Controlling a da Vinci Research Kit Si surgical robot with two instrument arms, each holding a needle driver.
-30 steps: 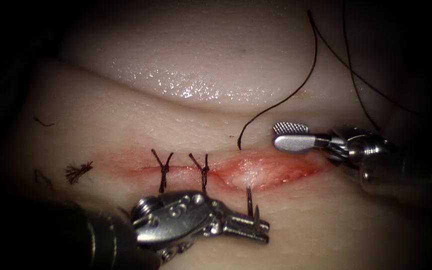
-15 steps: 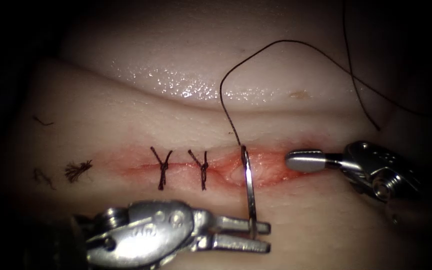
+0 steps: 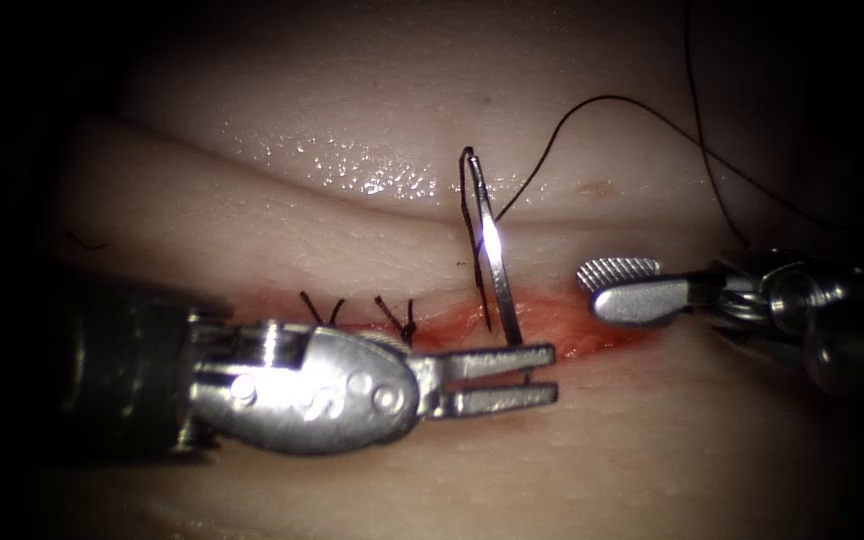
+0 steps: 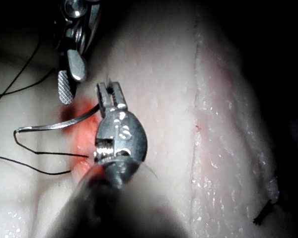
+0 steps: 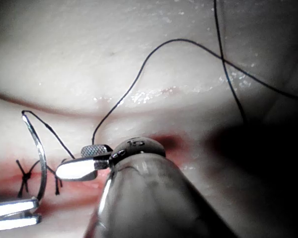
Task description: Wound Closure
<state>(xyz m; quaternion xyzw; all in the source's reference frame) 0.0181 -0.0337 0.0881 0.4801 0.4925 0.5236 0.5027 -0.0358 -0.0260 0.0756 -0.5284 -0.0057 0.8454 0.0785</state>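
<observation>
The left pincer is clamped on the needle near its pointed end, over the open stretch of the cut in the tissue. The needle stands free of the tissue, rising from the jaws to its swaged end above the cut's far edge. The thread runs from that end, loops down toward the cut and arcs away toward the tissue's far right. The right pincer has its jaws apart and holds nothing, just right of the needle. 2 tied stitches cross the cut left of the needle.
</observation>
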